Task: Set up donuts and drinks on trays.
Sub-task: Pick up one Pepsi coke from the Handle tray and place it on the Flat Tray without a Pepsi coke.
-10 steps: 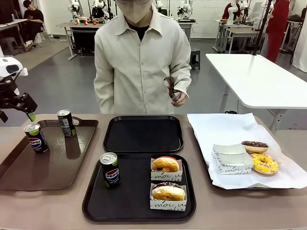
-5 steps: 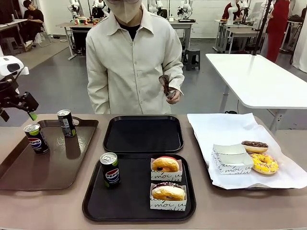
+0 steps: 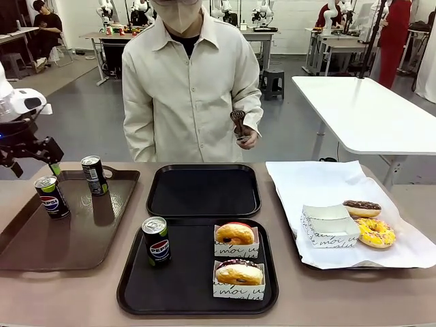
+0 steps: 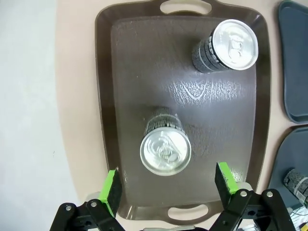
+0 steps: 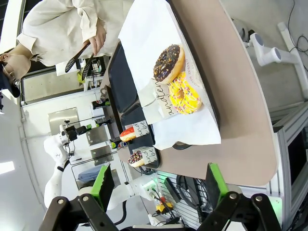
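One black tray served, the other bare, both grippers wide open
Front view: the near black tray point(image 3: 129, 286) carries a can point(image 3: 157, 241) on its left and two sleeved donuts point(image 3: 236, 238) on its right, the far black tray point(image 3: 203, 192) has nothing on it, two more cans point(image 3: 52, 196) stand on the brown tray point(image 3: 68, 238), and the left gripper point(image 3: 32, 162) hangs above that tray's far left corner while a person across the table holds tongs point(image 3: 240, 124); left wrist view: its green pads stand far apart, gripping nothing, with one can's silver top below and between them (the other can sits farther up the tray); right wrist view: the right gripper point(image 5: 159, 180) has its fingers spread and empty, and beyond them a chocolate donut point(image 5: 169, 63) touches a yellow donut point(image 5: 185, 94) on white paper point(image 5: 144, 29)
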You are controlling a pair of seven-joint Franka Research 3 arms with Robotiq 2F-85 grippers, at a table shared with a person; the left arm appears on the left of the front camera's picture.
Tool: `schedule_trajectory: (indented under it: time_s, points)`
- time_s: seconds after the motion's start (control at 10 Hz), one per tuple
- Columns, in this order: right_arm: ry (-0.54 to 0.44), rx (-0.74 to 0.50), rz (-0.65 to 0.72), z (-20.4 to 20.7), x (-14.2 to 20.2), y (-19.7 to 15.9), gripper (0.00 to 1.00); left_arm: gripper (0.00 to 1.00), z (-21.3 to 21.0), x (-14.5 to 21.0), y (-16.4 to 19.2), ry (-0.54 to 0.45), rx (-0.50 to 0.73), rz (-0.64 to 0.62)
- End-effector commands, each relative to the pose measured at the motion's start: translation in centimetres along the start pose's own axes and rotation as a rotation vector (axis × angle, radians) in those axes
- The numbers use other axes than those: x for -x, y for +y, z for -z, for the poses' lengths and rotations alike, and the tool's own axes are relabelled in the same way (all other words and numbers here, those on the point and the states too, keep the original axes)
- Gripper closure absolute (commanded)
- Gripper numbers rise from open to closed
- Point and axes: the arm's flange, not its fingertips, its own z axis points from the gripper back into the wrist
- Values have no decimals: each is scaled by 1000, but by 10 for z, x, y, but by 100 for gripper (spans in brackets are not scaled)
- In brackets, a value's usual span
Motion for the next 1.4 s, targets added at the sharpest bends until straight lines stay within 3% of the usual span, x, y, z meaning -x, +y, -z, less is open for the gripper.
schedule_trajectory:
  time_s: [0.0, 0.6, 1.1, 1.2, 1.3]
  points:
    - [12, 1, 6, -1, 2, 0, 0, 0, 13, -21, -4, 46, -19, -12]
    - [12, 1, 6, -1, 2, 0, 0, 0, 67, -33, -4, 120, -79, -22]
    - [12, 1, 6, -1, 2, 0, 0, 0, 75, -23, 1, 112, -73, -34]
    - [12, 1, 6, -1, 2, 0, 0, 54, 73, -20, 1, 124, -71, -40]
    - [12, 1, 6, -1, 2, 0, 0, 54, 71, -19, 1, 126, -74, -41]
